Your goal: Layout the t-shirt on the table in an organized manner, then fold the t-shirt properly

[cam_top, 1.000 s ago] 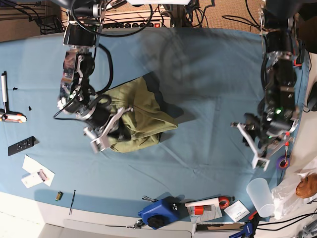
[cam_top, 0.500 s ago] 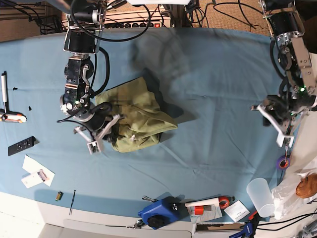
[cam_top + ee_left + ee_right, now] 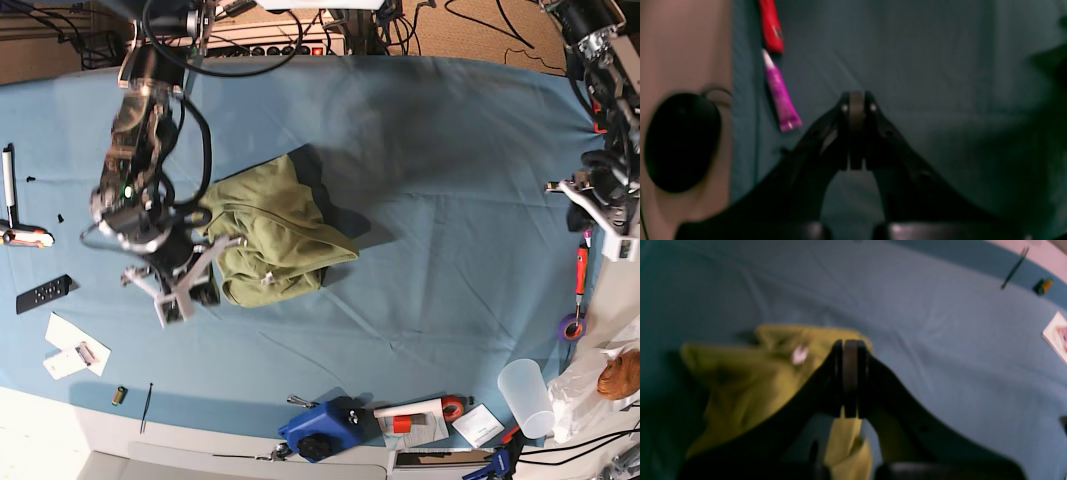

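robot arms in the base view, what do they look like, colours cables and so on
Both arms are black with bare silver metal joints and brackets. Loose black cables loop beside the right arm. The right hand and left hand have pale silver-grey fingers in the base view, though the blurry wrist views show them dark. No readable markings.

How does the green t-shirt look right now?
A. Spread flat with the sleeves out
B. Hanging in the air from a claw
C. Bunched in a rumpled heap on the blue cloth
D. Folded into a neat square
C: the t-shirt lies crumpled on the table, beside the right gripper, which holds nothing.
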Available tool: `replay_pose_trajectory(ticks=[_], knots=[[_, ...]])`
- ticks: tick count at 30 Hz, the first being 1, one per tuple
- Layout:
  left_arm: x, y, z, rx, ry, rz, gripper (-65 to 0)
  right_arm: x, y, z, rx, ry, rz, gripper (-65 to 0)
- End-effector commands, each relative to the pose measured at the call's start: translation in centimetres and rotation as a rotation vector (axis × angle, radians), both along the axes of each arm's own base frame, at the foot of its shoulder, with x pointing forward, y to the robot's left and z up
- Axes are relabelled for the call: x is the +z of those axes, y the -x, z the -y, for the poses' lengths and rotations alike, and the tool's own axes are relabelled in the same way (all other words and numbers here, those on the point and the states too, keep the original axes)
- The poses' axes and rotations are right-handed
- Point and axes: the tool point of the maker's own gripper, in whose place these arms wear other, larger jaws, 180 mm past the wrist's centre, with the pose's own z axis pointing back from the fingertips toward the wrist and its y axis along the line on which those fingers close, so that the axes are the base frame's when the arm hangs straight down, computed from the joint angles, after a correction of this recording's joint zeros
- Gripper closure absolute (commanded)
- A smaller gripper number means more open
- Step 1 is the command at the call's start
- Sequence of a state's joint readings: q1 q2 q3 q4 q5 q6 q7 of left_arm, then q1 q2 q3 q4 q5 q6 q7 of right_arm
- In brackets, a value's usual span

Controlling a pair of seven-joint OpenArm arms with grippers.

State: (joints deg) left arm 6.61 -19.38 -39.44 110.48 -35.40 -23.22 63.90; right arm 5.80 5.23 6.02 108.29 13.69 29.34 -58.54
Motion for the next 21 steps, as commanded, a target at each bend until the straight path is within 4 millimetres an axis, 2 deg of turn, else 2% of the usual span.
replay_pose_trajectory(ticks=[1,6,11,17,21], knots=[[1.8,-0.4,-0.6,-0.003,-0.016,0.073,0.0,1.8,0.2,-0.5,0.016,-0.021,0.063,0.0],[2.9,0.0,-1.5,0.021,0.021,0.136,0.0,2.6,4.8,-1.2,0.038,0.019,0.071,0.0],[2.2,0.7,-1.6,0.022,0.022,0.114,0.0,3.1,9.2,-0.7,0.022,0.06,0.059,0.0],[0.0,3.1,-1.4,-0.001,0.011,0.033,0.0,0.7,13.1,2.2,-0.059,0.093,-0.063,0.0],[-1.8,5.2,-1.4,0.0,0.01,-0.042,0.0,-0.9,15.8,2.5,-0.044,0.044,-0.161,0.0]])
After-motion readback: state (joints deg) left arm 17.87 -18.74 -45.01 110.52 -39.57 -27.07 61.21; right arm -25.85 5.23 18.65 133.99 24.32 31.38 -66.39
